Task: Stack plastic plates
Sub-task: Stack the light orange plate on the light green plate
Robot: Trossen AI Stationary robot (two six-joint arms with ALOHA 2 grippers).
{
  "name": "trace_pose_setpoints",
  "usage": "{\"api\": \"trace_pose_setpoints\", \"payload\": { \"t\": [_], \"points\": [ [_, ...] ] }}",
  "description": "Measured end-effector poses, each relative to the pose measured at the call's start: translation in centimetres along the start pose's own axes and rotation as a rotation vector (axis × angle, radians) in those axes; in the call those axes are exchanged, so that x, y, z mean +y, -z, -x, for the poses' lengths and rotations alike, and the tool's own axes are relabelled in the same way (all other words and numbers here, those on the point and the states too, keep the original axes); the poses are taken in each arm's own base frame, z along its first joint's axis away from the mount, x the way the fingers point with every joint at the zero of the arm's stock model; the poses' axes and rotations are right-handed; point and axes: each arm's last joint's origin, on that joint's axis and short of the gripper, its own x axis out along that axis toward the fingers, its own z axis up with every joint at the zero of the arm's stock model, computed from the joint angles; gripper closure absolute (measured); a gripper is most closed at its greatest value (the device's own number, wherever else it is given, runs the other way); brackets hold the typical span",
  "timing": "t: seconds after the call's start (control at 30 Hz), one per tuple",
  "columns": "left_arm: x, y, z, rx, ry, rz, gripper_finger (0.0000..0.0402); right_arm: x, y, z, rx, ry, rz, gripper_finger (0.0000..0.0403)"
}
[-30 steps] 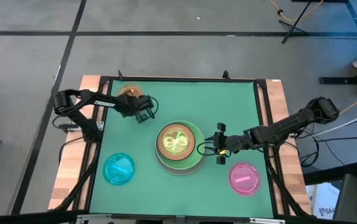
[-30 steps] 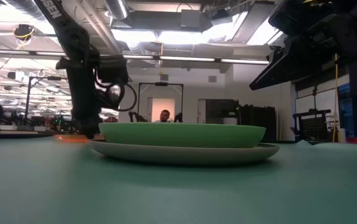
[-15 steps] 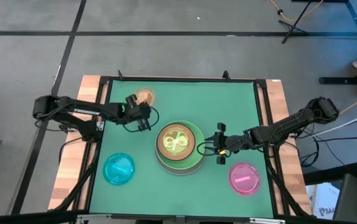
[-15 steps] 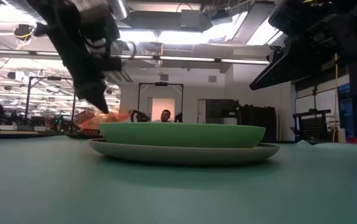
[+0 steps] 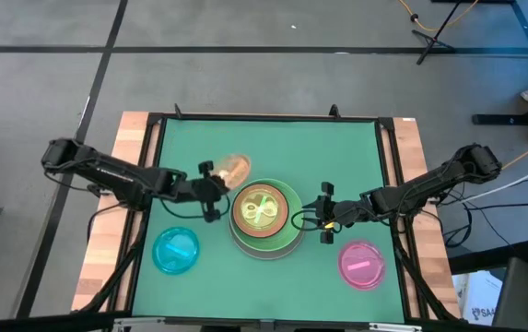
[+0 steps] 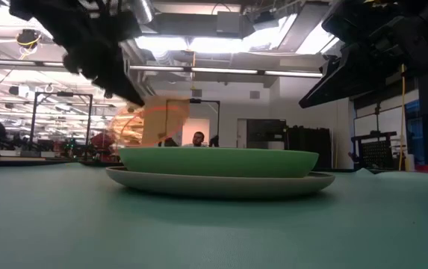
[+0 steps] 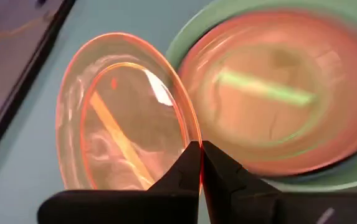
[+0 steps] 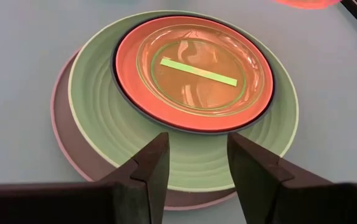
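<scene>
Left fingers [image 7: 200,163] pinch the orange plate's [image 7: 125,115] rim, holding it tilted in the air beside the stack [image 5: 264,217]. Right fingers [image 8: 194,163] hover spread, holding nothing, near the stack's other side.

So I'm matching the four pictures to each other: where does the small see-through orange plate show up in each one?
High view: small translucent orange plastic plate, upper left of the plate stack, at the left gripper.
Low view: tilted, blurred, above the stack's left end.
Left wrist view: left half, pinched at its rim.
Right wrist view: only a sliver at the top edge.
Shared landmark: large light green plastic plate.
</scene>
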Motion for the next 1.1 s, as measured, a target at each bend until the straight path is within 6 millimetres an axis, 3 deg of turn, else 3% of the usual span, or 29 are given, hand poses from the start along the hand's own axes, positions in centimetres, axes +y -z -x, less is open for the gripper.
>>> {"api": "trace_pose_setpoints", "payload": {
  "t": [0.23, 0.43, 0.87, 1.1],
  "points": [
    [-2.7, -1.5, 1.3, -0.179, 0.211, 0.003, 0.04, 0.0, 0.0, 0.0, 0.0, 0.0, -0.009, 0.0251],
    [-4.3, -2.2, 2.1, -0.292, 0.277, -0.036, 0.04, 0.0, 0.0, 0.0, -0.001, 0.0, -0.01, 0.0251],
    [-6.5, -1.1, -1.4, -0.205, 0.267, -0.111, 0.0399, 0.0, 0.0, 0.0, -0.003, -0.001, -0.01, 0.0251],
    [-6.7, -0.9, -1.8, -0.194, 0.26, -0.119, 0.0387, 0.0, 0.0, 0.0, -0.001, -0.011, -0.049, 0.0251]
  ]
}}
